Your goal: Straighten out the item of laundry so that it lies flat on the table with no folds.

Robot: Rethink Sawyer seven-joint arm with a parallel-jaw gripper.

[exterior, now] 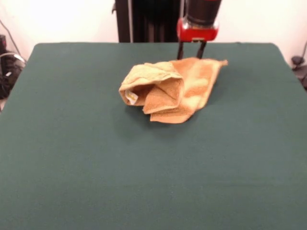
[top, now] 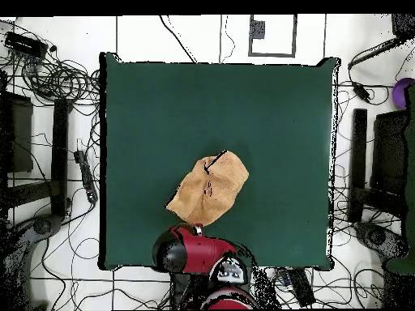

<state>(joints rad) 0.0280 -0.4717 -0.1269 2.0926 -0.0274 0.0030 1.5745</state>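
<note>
The towel point(exterior: 169, 90) sits bunched just in front of the claw point(exterior: 192, 53), one half rolled into a loose tube, with the flatter corner reaching out right under the claw. The two fingers point(exterior: 181, 51) stand fully apart, holding nothing as far as I can see, tips at the towel's far edge. My worry: a pinch there could catch two layers at once, so a pull would drag the whole lump across the green table point(exterior: 72, 158) instead of unrolling it. No brand, label or writing I can read anywhere.
</note>
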